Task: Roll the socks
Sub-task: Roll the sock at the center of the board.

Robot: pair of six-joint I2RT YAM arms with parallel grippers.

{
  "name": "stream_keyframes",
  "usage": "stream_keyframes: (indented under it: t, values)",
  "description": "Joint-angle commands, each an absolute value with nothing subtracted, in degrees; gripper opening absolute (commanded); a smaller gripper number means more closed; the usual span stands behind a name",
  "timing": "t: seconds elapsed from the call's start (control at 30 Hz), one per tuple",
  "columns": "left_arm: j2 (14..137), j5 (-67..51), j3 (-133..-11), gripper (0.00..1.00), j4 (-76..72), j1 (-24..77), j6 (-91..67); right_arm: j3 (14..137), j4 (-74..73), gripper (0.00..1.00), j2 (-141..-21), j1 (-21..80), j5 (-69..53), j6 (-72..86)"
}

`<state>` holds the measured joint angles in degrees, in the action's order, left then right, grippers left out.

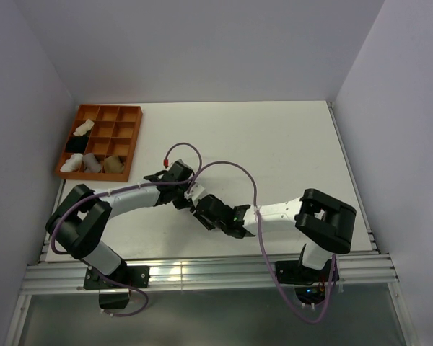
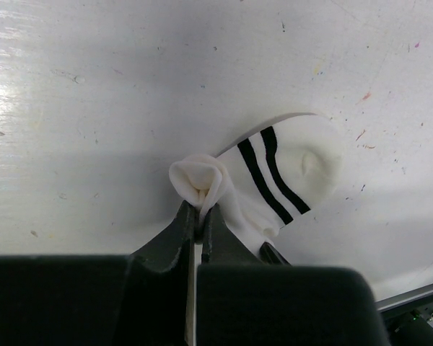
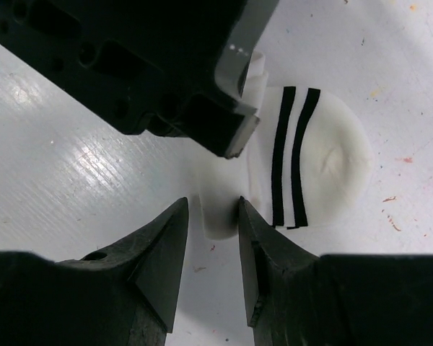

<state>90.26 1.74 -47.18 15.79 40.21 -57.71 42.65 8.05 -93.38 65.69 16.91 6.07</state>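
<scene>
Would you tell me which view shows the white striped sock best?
The left wrist view: the white striped sock shows nearly whole, rolled end pinched by the left gripper. The right wrist view has that gripper covering part; the top view hides nearly all.

No text, label or number is legible

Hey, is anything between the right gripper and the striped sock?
Nothing visible. The right gripper has its open jaws either side of one edge of the sock. The left gripper pinches the rolled end just beyond, crowding that side.
</scene>
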Motion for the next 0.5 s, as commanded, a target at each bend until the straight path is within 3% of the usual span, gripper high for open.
stream_keyframes:
  t: [0.0, 0.33, 0.43, 0.47]
  values:
    - [91.6, 1.9, -48.5, 0.01, 17.5, 40.6, -56.5, 44.9, 10.4, 0.41, -94.2, 66.7, 19.9, 4.8]
    - [91.8, 1.8, -48.5, 0.0, 17.6, 40.7, -56.5, 45.4, 10.6, 0.4, -95.6, 68.0, 20.7, 4.1]
    - [91.9, 1.8, -48.6, 0.01, 17.7, 40.7, -56.7, 46.1, 10.0, 0.35, -96.8, 68.5, 21.4, 3.9]
    - [91.8, 1.8, -48.6, 0.01, 17.6, 40.6, -56.7, 46.1, 9.9, 0.29, -96.9, 68.4, 21.5, 3.7]
